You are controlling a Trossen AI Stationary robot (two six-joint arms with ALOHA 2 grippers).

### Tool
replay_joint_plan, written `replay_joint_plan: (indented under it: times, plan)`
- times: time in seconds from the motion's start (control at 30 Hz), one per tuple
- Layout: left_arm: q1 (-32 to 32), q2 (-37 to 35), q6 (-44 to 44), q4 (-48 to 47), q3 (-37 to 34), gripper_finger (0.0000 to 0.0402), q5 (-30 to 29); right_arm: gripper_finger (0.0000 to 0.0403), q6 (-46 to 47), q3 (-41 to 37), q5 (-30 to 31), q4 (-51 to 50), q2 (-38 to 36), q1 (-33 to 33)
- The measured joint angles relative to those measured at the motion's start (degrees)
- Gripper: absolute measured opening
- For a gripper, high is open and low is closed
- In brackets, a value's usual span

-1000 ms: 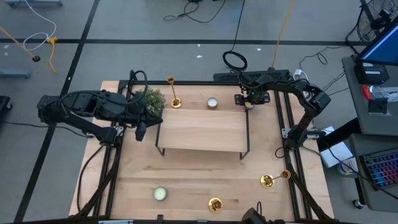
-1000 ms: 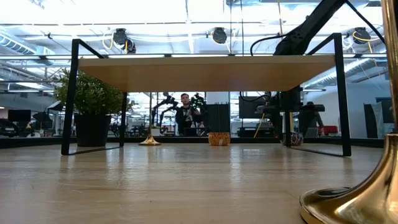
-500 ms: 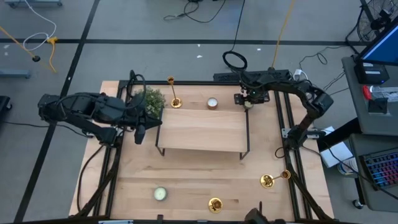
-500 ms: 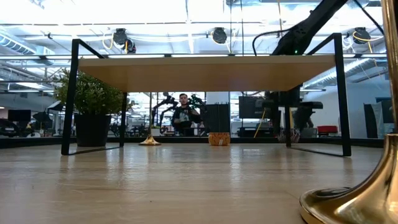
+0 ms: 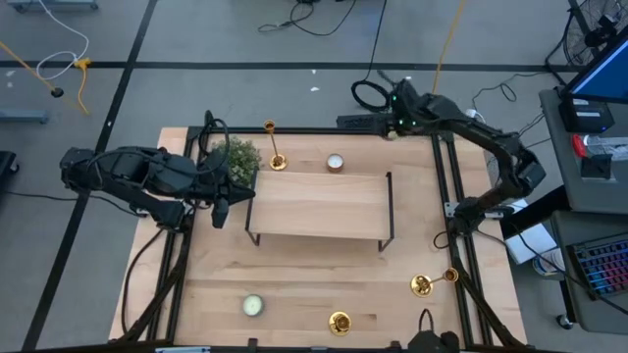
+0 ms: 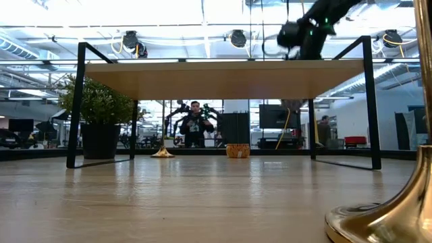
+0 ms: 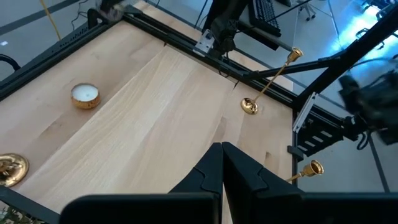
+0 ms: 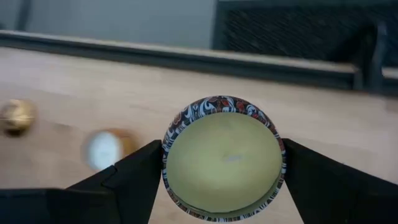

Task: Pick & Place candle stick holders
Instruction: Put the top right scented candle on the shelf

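My right gripper (image 8: 224, 167) is shut on a round candle tin (image 8: 225, 158) with a patterned wall and pale wax. It hangs high above the table's far right corner (image 5: 395, 118). My left gripper (image 7: 222, 157) is shut and holds nothing, over the low shelf's left end (image 5: 221, 201). One gold candle stick holder (image 5: 276, 157) stands on its base at the far edge. Another (image 5: 422, 284) stands upright, with its top by the right rail. A third (image 5: 340, 322) stands at the near edge. My right gripper pinches the tin's round wall (image 8: 166, 155) between its two fingers (image 8: 134, 177), one on each opposite side. The fingers slant down from the far right. The tin is lifted clear of the table, with its open wax face toward the wrist camera.
A low wooden shelf (image 5: 319, 206) on black legs stands mid-table. A green plant (image 5: 241, 157) sits at its far left corner. Tealights lie at the far edge (image 5: 336, 162) and the near left (image 5: 253, 305). Black rails (image 5: 442, 186) run along the table's sides. A person (image 6: 194, 125) stands in the room beyond.
My right gripper has gone up from the table by the shelf's far right leg and tipped further from straight down. It stays shut on the candle tin, which is now lifted clear of the table, higher than the shelf top.
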Motion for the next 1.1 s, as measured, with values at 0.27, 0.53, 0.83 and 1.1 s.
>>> replay_joint_plan:
  times: [0.27, 0.53, 0.83, 1.1]
  plan:
    - [0.0, 0.0, 0.5, -0.3, 0.0, 0.0007, 0.0, 0.0293, -7.2, 10.2, -9.1, -6.9, -0.2, 4.1]
    - [0.0, 0.0, 1.8, -0.5, 0.0, 0.0008, -0.1, 0.0293, -17.7, 14.5, -13.1, -15.7, -0.1, 10.6]
    - [0.0, 0.0, 2.4, -0.5, 0.0, 0.0008, -0.5, 0.0293, -23.4, 14.5, -14.6, -20.1, -0.1, 20.6]
    - [0.0, 0.0, 1.9, -0.5, 0.0, 0.0008, -0.5, 0.0293, -27.0, 14.5, -5.7, -24.1, -0.1, 29.0]
